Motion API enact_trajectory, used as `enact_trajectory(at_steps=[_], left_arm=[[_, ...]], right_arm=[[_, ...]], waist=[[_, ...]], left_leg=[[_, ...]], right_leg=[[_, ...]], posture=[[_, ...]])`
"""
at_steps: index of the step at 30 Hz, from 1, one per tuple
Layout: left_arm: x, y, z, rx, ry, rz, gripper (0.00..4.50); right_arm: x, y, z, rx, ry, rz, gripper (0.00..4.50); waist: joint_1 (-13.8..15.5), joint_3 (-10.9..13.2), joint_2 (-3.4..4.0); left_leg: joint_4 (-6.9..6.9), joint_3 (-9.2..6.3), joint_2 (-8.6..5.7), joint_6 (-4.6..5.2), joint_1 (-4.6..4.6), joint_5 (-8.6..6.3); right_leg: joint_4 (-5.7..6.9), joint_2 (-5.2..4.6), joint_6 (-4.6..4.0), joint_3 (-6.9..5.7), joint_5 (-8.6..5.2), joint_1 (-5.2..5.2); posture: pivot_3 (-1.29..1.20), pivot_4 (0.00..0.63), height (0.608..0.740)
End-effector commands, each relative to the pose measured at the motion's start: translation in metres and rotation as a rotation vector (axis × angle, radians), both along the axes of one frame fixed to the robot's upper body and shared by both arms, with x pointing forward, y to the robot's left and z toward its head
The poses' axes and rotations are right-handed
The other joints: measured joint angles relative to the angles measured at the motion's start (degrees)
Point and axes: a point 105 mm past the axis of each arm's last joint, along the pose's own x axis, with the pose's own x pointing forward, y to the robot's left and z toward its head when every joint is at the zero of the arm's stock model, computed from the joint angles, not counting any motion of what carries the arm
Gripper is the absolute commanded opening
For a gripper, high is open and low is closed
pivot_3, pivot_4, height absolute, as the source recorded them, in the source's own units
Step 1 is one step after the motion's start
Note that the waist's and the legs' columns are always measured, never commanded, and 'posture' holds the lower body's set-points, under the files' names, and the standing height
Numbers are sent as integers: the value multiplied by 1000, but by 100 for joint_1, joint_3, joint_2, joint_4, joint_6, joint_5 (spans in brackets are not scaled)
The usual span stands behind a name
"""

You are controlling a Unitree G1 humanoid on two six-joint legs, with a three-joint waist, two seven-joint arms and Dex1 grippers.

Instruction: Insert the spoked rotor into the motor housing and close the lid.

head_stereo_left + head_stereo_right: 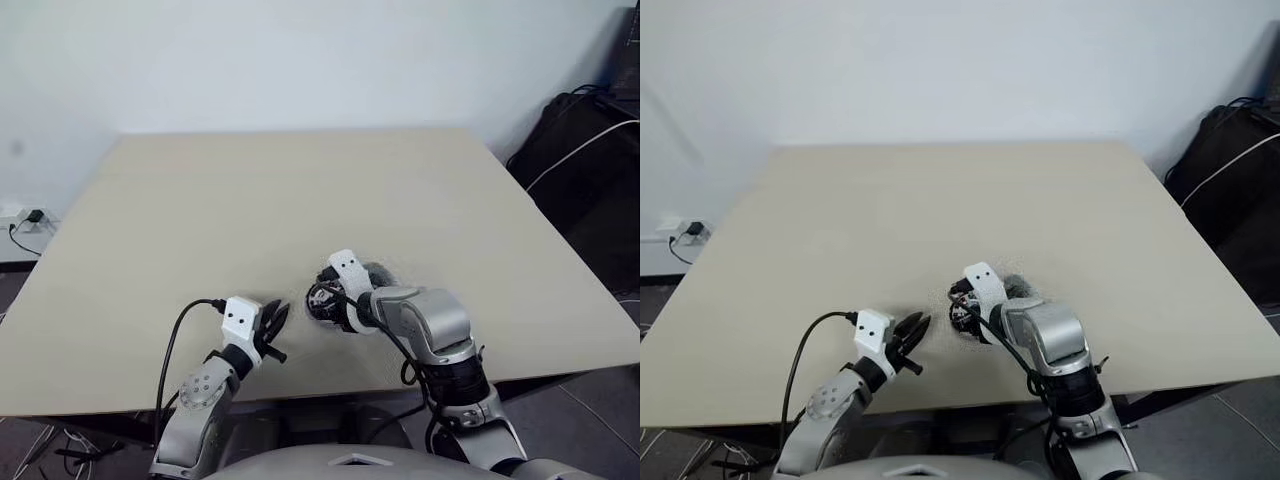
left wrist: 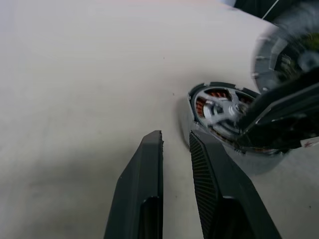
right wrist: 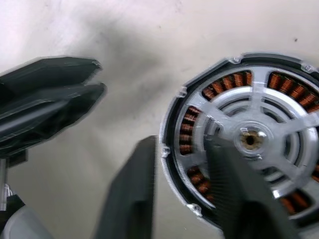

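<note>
I see the thin silver spoked rotor [image 3: 259,137] already seated in the dark copper-wound motor housing [image 3: 187,132] on the pale desk [image 1: 300,190], my right hand [image 3: 182,191] parted astride its rim, left hand [image 2: 174,149] slightly open beside it, empty; fetching the lid comes next, I judge.

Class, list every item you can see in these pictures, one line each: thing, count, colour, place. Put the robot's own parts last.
table: one, pale beige, under everything.
motor housing: one, dark with copper windings, on the table's near middle.
spoked rotor: one, silver, seated inside the housing.
dark bag: one, black, with a white cable across it, beside the table's right edge.
left gripper: one, black fingers, narrowly parted, empty, left of the housing.
right gripper: one, black fingers, open, over the housing's rim.
</note>
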Motion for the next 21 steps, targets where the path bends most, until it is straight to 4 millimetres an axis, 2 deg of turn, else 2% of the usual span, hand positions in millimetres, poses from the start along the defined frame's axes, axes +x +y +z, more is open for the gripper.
enact_trajectory(at_steps=[1,8,11,14,18,20,21], left_arm=[[3,0,15,-6,-58,7,911],[3,-1,22,-8,-63,10,911],[3,-1,24,-7,-64,8,911],[4,-1,26,-6,-64,4,911],[5,-1,26,-4,-60,-1,911],[4,0,25,-2,-57,-4,911],[5,0,24,-1,-56,-5,911]], right_arm=[[7,13,20,55,-67,44,2003],[11,30,46,184,-85,47,2003],[11,41,72,352,-108,33,2003],[27,40,104,503,-245,-73,2003],[57,8,135,469,-580,-299,2003],[72,-24,144,313,-790,-443,2003],[77,-44,146,177,-909,-494,2003]], waist=[[-4,0,0],[-2,0,0],[-5,0,0],[-3,1,1],[-5,6,10],[-21,6,11],[-20,5,9]], left_leg=[[-2,0,0,0,0,0],[-18,0,0,-6,1,3],[-21,0,0,-5,-1,3],[-24,0,0,-6,0,3],[-30,1,-5,-8,-1,4],[-40,9,-7,-10,0,5],[-48,15,-10,-12,2,7]], right_leg=[[0,1,0,0,0,-1],[-2,3,-4,-1,-2,-5],[-5,4,-3,-1,-1,-6],[-6,7,1,0,1,-6],[-25,12,9,8,4,0],[-36,14,21,18,11,-1],[-41,14,23,21,12,-2]], posture=[[0,0,740],[0,0,740],[0,0,740],[0,0,740],[0,0,740],[0,0,740],[0,0,740]])
